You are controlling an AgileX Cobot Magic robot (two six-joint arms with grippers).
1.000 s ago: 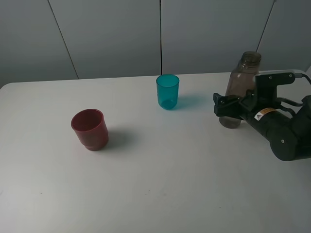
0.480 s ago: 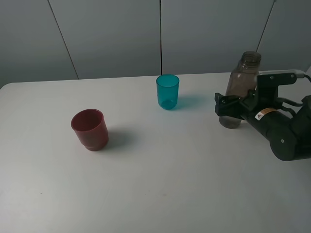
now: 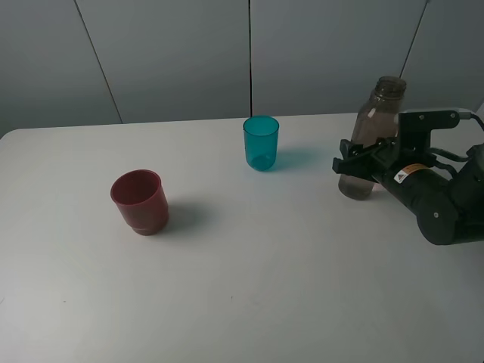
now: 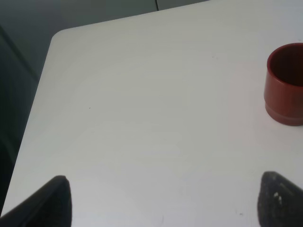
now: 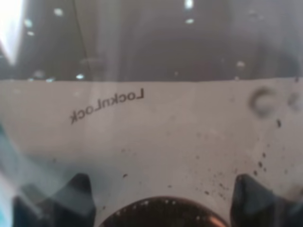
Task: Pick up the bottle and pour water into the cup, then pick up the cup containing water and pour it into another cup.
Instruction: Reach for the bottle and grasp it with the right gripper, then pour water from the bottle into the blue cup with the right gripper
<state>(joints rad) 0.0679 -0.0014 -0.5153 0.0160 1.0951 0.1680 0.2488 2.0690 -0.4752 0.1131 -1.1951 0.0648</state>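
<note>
The smoky grey-brown bottle point(image 3: 380, 113) stands uncapped at the right of the white table, leaning slightly. My right gripper point(image 3: 355, 163) is shut on its lower body. In the right wrist view the bottle point(image 5: 151, 118) fills the picture, with a dark fingertip point(image 5: 75, 194) at each side of it. The teal-blue cup point(image 3: 261, 142) stands upright at the back middle, apart from the bottle. The dark red cup point(image 3: 139, 201) stands upright at the left and also shows in the left wrist view point(image 4: 285, 85). My left gripper point(image 4: 165, 203) is open over bare table, well short of the red cup.
The white table point(image 3: 265, 287) has a rounded far-left corner point(image 4: 54, 38) with a dark drop beyond it. Grey wall panels stand behind the table. The right arm's bulky black body point(image 3: 442, 200) lies by the table's right edge.
My right gripper's fingers have closed in on the bottle. The bottle has shifted slightly with them. Both cups stand where they were.
</note>
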